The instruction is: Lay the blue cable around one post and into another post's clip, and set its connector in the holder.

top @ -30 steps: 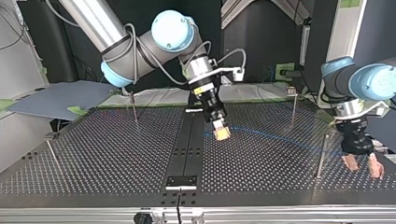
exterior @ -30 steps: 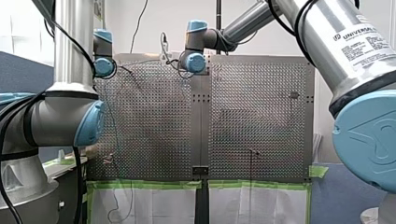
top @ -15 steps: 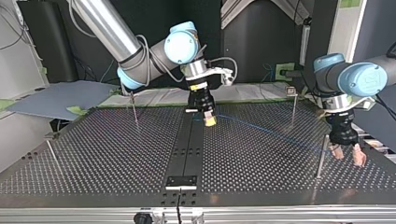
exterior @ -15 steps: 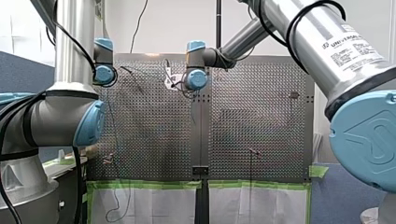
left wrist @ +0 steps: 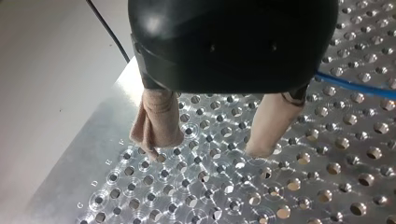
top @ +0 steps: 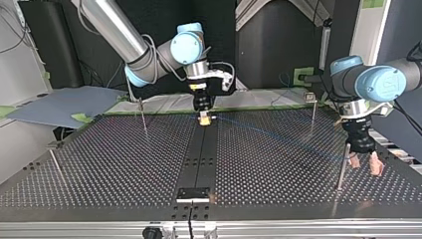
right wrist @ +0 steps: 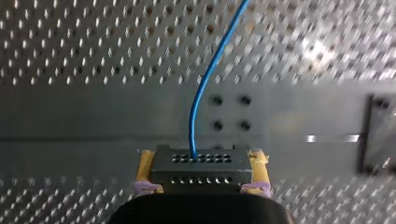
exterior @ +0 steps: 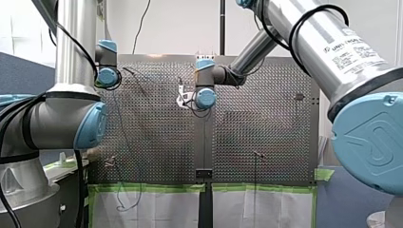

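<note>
In the right wrist view my right gripper (right wrist: 201,186) is shut on a black connector (right wrist: 201,167), held between its yellow pads (right wrist: 145,163). The blue cable (right wrist: 208,77) leaves the connector and runs ahead over the plate. In the top view my right gripper (top: 204,119) hangs low over the dark centre strip near the far edge. From there the blue cable (top: 278,137) trails toward the view's right, to a post (top: 344,167). My left gripper (top: 365,164) stands open beside that post. Its beige fingers (left wrist: 158,119) hold nothing, and the blue cable (left wrist: 355,86) passes behind them.
Thin posts stand at the top view's left (top: 143,117), far right (top: 313,112) and near left (top: 55,167). A small black holder plate (top: 194,193) sits on the centre strip by the near edge. The table's edge (left wrist: 70,154) lies close beside my left gripper.
My right gripper has carried the connector from mid-table toward the far edge of the top view, dragging the cable. My left gripper has shifted slightly toward the view's left and stays open.
</note>
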